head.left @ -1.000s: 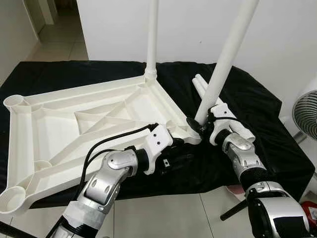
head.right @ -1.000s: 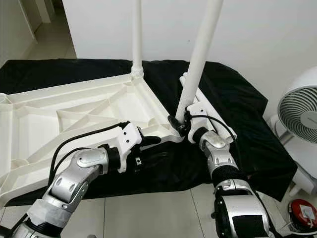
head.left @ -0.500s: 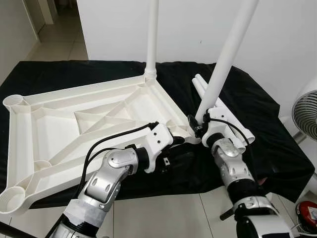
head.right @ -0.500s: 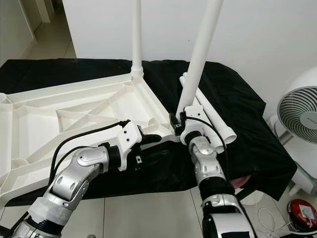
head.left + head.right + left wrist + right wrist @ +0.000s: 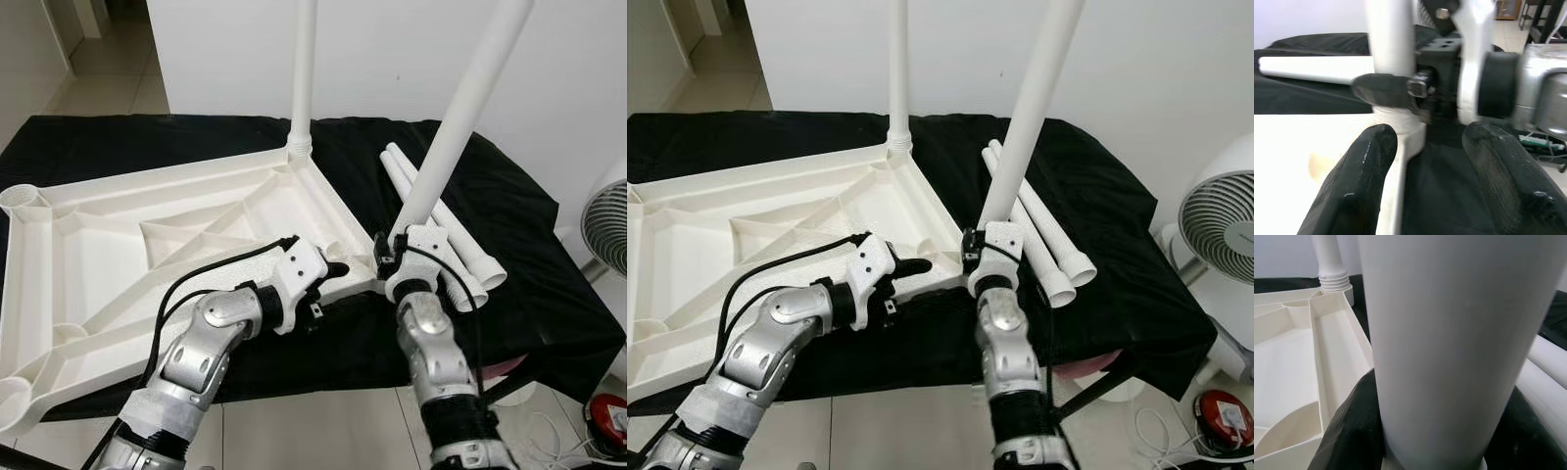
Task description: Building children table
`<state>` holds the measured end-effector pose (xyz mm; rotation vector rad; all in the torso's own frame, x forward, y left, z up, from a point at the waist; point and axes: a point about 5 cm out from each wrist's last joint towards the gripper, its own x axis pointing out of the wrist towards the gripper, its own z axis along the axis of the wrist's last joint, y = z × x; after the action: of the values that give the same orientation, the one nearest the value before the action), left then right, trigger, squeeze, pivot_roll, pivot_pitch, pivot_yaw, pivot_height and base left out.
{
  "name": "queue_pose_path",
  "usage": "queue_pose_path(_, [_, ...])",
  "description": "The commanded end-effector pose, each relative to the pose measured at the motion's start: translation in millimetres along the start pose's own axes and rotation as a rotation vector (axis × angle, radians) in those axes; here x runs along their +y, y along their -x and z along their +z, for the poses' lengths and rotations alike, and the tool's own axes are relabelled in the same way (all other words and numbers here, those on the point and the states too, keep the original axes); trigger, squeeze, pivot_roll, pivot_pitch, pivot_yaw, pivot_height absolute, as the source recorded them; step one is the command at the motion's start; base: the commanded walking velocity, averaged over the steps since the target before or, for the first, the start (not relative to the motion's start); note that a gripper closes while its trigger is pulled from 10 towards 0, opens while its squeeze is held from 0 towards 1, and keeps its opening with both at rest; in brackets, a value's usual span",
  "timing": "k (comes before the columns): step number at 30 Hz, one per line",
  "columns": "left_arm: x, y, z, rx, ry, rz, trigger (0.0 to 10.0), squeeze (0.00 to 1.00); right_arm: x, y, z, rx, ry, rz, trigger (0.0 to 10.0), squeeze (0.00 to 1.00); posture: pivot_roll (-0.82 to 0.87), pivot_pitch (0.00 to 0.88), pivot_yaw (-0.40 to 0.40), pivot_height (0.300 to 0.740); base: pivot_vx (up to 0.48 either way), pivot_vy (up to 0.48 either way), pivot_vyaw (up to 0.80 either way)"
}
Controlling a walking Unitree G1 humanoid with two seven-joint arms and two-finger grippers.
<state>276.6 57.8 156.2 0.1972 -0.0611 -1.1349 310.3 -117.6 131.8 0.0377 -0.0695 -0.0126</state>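
The white tabletop lies upside down on a black cloth. One white leg stands upright in its far corner socket. A second leg leans to the right out of the near right corner. My right gripper is shut on that leg's base, and in the right wrist view the leg sits between the black fingers. My left gripper is open beside the same corner. In the left wrist view its fingers straddle the tabletop's rim.
Two spare white legs lie on the cloth to the right of the corner. A white fan stands beyond the right edge. A red object lies on the tiled floor. The cloth's near edge hangs just below both forearms.
My right forearm has swung leftward around the leaning leg, from the right side to below the corner, still holding it. The left gripper stays at the rim. The camera has shifted slightly.
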Motion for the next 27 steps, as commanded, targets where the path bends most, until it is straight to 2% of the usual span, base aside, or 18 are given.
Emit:
queue_pose_path(1, [7.4, 1.1, -4.0, 0.022, -0.009, 0.093, 10.0, 0.00, 7.8, 5.8, -4.0, 0.028, 0.003, 0.017, 10.0, 0.00, -0.05, 0.000, -0.063, 0.740, 0.000, 0.000, 0.00])
queue_pose_path(6, [11.4, 1.8, -2.4, 0.017, -0.012, 0.105, 10.0, 0.00, 11.9, 8.6, -3.9, 0.041, -0.007, 0.017, 10.0, 0.00, -0.05, 0.000, -0.058, 0.740, 0.000, 0.000, 0.00])
queue_pose_path(7, [12.1, 2.1, -2.4, 0.016, -0.014, 0.106, 10.0, 0.00, 10.9, 8.6, -2.5, 0.037, -0.016, 0.014, 10.0, 1.00, -0.05, 0.000, -0.054, 0.740, 0.000, 0.000, 0.00])
queue_pose_path(12, [13.4, 2.5, -2.5, 0.015, -0.018, 0.107, 10.0, 0.00, 8.9, 8.3, 4.8, 0.006, -0.037, 0.036, 10.0, 1.00, -0.05, 0.000, -0.052, 0.740, 0.000, 0.000, 0.00])
queue_pose_path(16, [13.0, 2.2, -1.9, 0.009, -0.018, 0.102, 10.0, 0.00, 0.9, 3.1, 14.0, -0.043, 0.006, 0.099, 10.0, 1.00, -0.05, 0.000, -0.052, 0.740, 0.000, 0.000, 0.00])
queue_pose_path(17, [11.6, 1.4, -1.5, 0.005, -0.019, 0.098, 10.0, 0.00, -4.0, 0.2, 16.2, -0.045, 0.021, 0.140, 10.0, 0.00, -0.05, 0.000, -0.052, 0.740, 0.000, 0.000, 0.00])
queue_pose_path(19, [11.6, 1.4, -1.5, 0.005, -0.019, 0.098, 10.0, 0.00, -4.0, 0.2, 16.2, -0.045, 0.021, 0.140, 10.0, 0.00, -0.05, 0.000, -0.052, 0.740, 0.000, 0.000, 0.00])
queue_pose_path(23, [1.9, -3.2, -5.1, 0.000, -0.014, 0.067, 10.0, 0.00, -13.1, -8.1, 13.4, -0.018, 0.068, 0.282, 10.0, 0.00, -0.05, 0.000, -0.051, 0.740, 0.000, 0.000, 0.00])
queue_pose_path(26, [-2.4, -5.5, -7.9, 0.001, 0.003, 0.051, 10.0, 0.00, -17.2, -11.5, 11.8, -0.018, 0.101, 0.311, 10.0, 0.00, -0.05, 0.000, -0.047, 0.740, 0.000, 0.000, 0.00])
queue_pose_path(27, [-4.8, -6.2, -8.3, -0.002, 0.013, 0.039, 10.0, 0.20, -18.9, -13.4, 9.0, -0.009, 0.115, 0.344, 10.0, 0.00, -0.06, 0.000, -0.041, 0.740, 0.000, 0.000, 0.00])
